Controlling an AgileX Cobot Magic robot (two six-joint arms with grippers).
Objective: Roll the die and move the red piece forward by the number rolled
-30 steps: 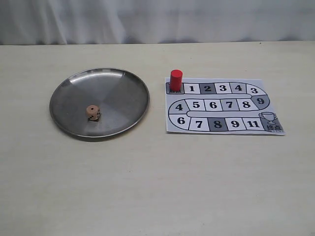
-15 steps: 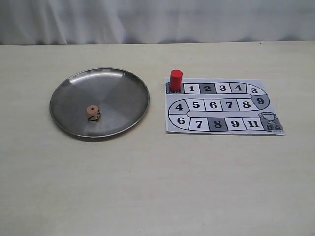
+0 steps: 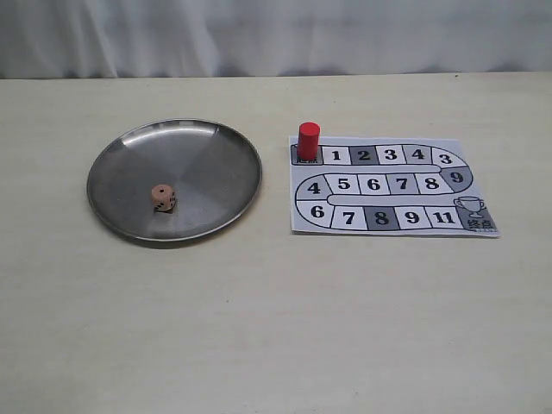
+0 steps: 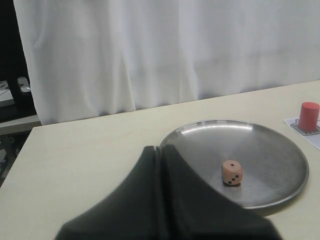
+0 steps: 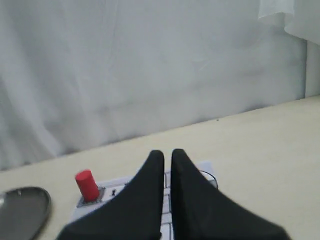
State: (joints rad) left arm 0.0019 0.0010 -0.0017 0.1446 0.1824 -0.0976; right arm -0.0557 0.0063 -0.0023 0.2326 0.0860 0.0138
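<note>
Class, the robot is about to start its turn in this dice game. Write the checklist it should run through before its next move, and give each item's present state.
1. The die lies inside the metal plate, nothing touching it: ok.
2. The red piece stands upright on the start square, beside square 1: ok.
3. The board lies flat, its numbered track unobstructed: ok.
4. The left gripper is open for the die: not ok, its fingers are together.
5. The right gripper holds nothing: ok.
6. The die's top face can be read: cannot tell.
</note>
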